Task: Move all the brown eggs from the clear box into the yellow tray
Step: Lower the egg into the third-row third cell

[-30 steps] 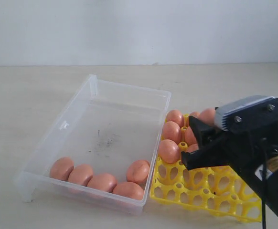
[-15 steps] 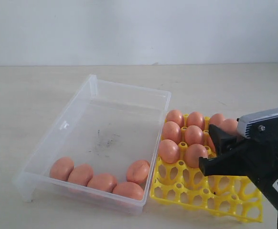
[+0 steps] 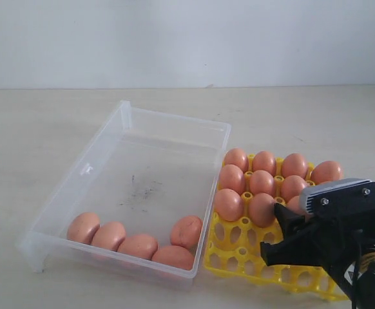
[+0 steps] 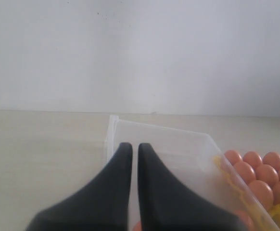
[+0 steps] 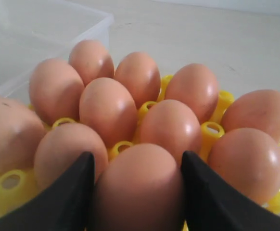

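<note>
right gripper (image 5: pixel 136 160) gripped a brown egg (image 5: pixel 137 192), frame bottom-centre | needed: lower squarely into a free yellow tray (image 3: pixel 229 257) cell, then open gently | left gripper (image 4: pixel 130 146) narrow, empty

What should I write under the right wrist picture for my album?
The right tool clasps a brown egg among other eggs in the yellow tray.

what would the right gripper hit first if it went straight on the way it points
The right gripper, shut on an egg, points across the tray at the filled rows. Most likely it meets the next egg straight ahead first, though depth is hard to judge.
</note>
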You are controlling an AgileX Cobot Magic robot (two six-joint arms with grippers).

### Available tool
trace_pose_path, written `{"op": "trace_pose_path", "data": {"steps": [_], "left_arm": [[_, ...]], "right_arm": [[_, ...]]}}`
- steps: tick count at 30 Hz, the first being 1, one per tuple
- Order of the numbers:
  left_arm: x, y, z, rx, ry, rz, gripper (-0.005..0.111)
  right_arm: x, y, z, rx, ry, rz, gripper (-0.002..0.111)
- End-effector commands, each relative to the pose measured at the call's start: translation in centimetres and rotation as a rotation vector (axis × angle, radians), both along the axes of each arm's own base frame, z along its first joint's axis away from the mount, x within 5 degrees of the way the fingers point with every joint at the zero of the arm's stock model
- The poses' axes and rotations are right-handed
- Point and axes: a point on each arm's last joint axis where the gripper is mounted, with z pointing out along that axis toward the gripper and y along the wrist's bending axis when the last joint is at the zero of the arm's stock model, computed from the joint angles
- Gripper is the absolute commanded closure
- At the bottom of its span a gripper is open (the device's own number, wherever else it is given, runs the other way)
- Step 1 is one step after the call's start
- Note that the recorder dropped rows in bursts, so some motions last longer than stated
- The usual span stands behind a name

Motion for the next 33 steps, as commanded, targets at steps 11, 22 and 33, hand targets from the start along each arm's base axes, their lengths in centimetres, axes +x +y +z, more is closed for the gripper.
{"op": "trace_pose_path", "data": {"steps": [11,22,33], "left_arm": [[-0.03,-0.05,-0.04,-0.011,-0.001,-0.009,0.103],[-0.03,-0.04,-0.05,-0.011,0.001,-0.008,0.103],[-0.03,-0.04,-0.05,-0.011,0.001,-0.008,0.103]], "right_arm": [[0.01,-0.26,-0.25,-0.012,0.005,-0.019,0.109],[0.27,-0.51,-0.17,-0.007,-0.002,-0.071,0.109],[0.35,-1.08,-0.13,-0.074,-0.015,-0.112,0.109]]}}
